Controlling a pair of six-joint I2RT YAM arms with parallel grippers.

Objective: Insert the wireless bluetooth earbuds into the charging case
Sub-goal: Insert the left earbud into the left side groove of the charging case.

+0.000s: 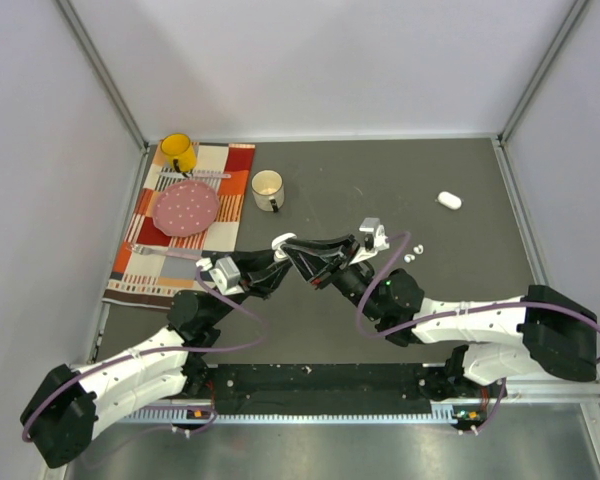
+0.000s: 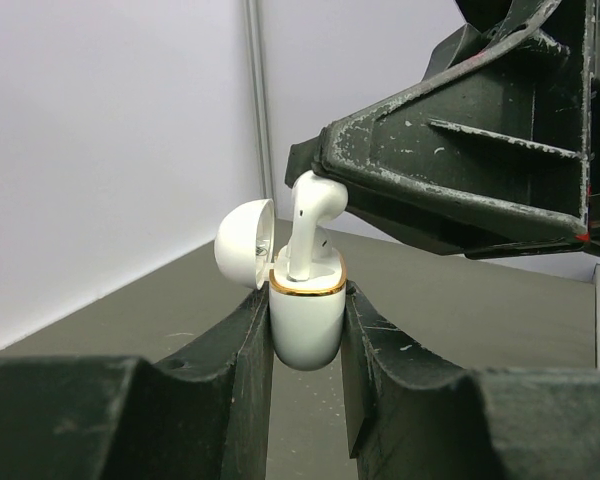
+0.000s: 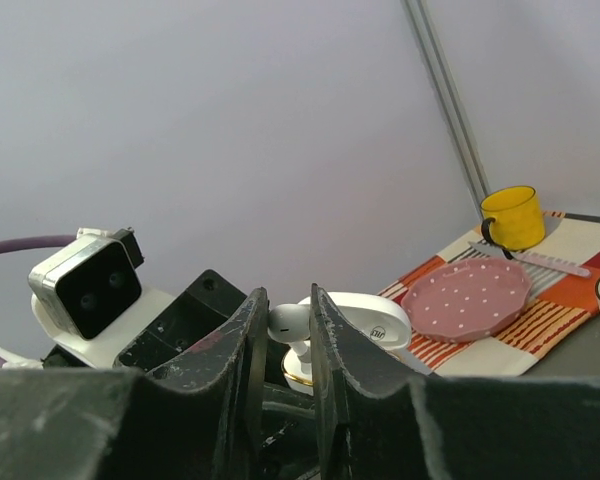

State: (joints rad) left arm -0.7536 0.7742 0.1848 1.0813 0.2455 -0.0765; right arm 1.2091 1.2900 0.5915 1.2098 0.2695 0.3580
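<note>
My left gripper [image 2: 307,300] is shut on the white charging case [image 2: 306,325], which has a gold rim and stands upright above the table with its lid [image 2: 246,243] open to the left. My right gripper [image 3: 288,305] is shut on the head of a white earbud [image 3: 292,323]. In the left wrist view the earbud [image 2: 308,225] stands stem-down in a slot of the case. In the top view both grippers meet at the case [image 1: 284,241] mid-table. Two more earbuds [image 1: 413,255] lie on the table to the right.
A second white case [image 1: 449,201], closed, lies at the far right. A white mug [image 1: 268,189] stands behind the grippers. A striped placemat [image 1: 140,270] at the left holds a pink dotted plate [image 1: 187,208] and a yellow mug [image 1: 178,152].
</note>
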